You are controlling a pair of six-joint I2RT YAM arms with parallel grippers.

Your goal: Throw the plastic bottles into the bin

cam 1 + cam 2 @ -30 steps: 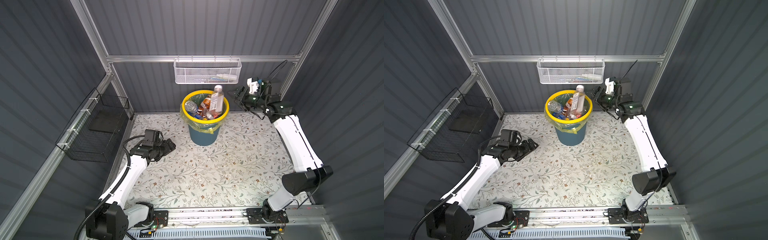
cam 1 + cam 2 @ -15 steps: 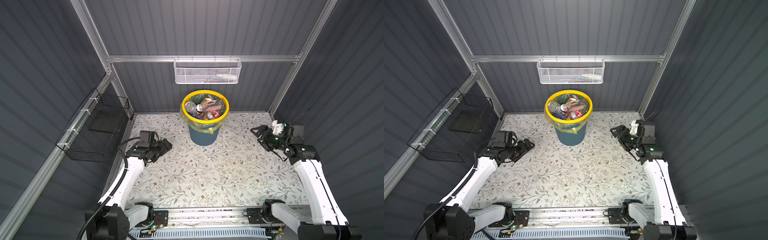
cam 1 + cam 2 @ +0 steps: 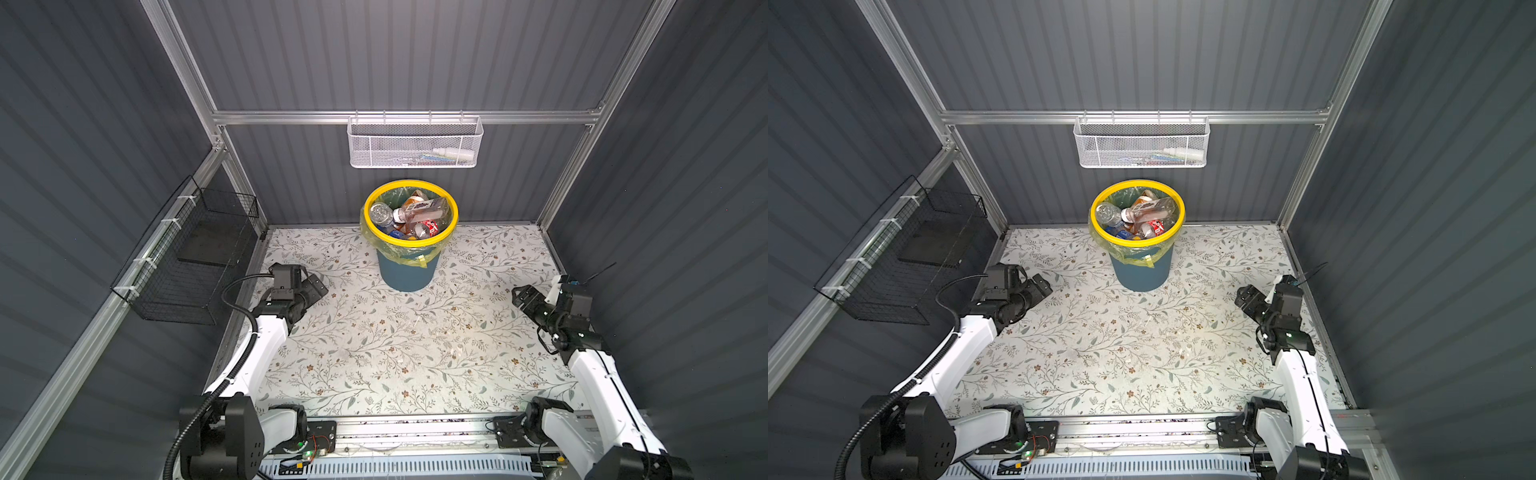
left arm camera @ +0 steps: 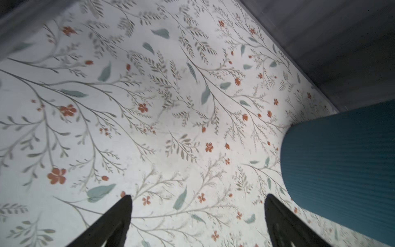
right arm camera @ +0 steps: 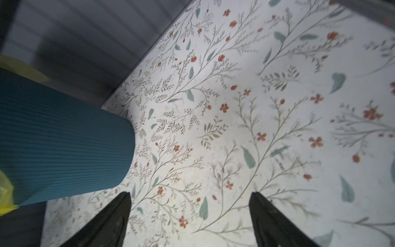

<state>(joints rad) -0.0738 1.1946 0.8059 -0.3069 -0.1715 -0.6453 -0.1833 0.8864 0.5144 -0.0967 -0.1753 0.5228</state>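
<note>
Since the plastic bottles (image 3: 419, 208) lie heaped inside the bin (image 3: 405, 276) at the far edge of the worktop (image 3: 395, 353), none shows loose on it. The left hand (image 3: 318, 286) and right hand (image 3: 519, 296) hang spread and empty either side of the bin, neither clearly nearer.

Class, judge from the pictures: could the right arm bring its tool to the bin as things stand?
Probably yes. The right tool is open and empty, and only floral tabletop lies between it and the bin, so nothing appears to block the way.

one bin (image 3: 405, 274), two claws (image 3: 318, 286) (image 3: 519, 295), two baskets (image 3: 415, 145) (image 3: 187, 266), bottles (image 3: 415, 212) count unclear
</note>
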